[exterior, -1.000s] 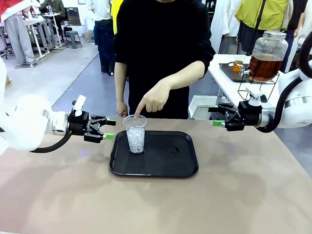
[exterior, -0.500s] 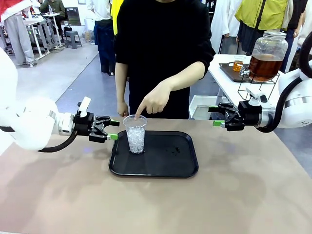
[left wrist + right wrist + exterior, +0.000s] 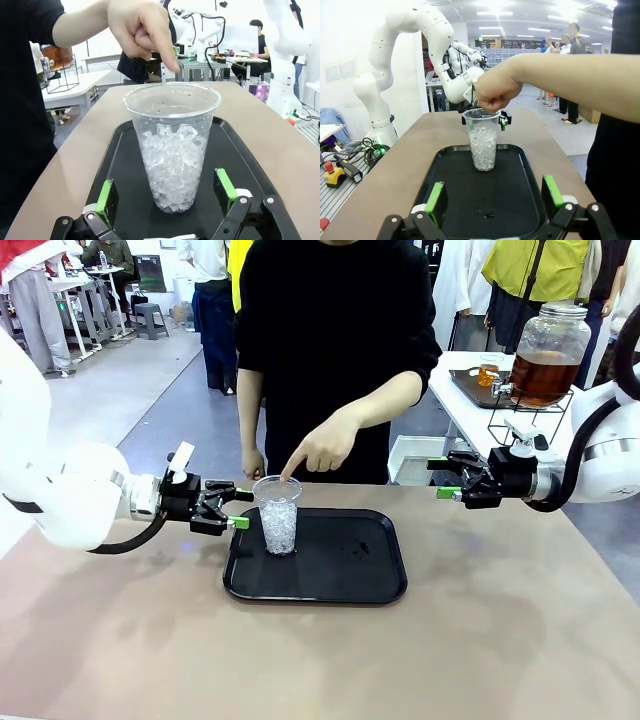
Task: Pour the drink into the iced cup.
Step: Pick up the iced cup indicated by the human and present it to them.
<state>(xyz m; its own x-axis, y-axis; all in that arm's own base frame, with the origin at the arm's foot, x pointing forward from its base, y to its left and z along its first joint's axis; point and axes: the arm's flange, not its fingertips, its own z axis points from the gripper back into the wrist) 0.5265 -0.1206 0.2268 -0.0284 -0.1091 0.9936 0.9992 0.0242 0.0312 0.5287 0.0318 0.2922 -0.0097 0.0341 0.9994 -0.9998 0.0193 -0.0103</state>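
**Front view.** The cup [image 3: 278, 515], clear plastic and more than half full of ice [image 3: 279, 530], stood upright on the left part of a black tray [image 3: 350, 565] on the tan table [image 3: 300, 660]. The left gripper [image 3: 240, 509] hung level at the tray's left edge, just beside the cup. Its jaws were spread wide and gripped nothing. The right gripper [image 3: 440, 479] hung well apart to the right of the tray, jaws likewise wide and empty. The person's hand [image 3: 320, 448] pointed down, index finger just over the cup's far rim. The drink [image 3: 540, 378], amber-brown, sat in the dispenser jar [image 3: 548, 340] on a wire stand [image 3: 520, 420]. The stand was on a white side table [image 3: 455, 390] at far right, well away from the cup.

**Left wrist view.** The cup stood between the two green pads [image 3: 107, 196], with a gap on either side and no contact seen. The cup's base rested on the tray. The person's fingertip hung above the far rim. The jar with the drink showed small at upper left, far off on its stand.

**Right wrist view.** The right gripper's jaws stood wide apart short of the near end of the tray, with bare tray seen between them. The cup stood farther along the tray, roughly centred between the jaws but well ahead of them. The person's hand hovered over its rim. The left gripper sat just behind the cup, a green pad showing on each side.
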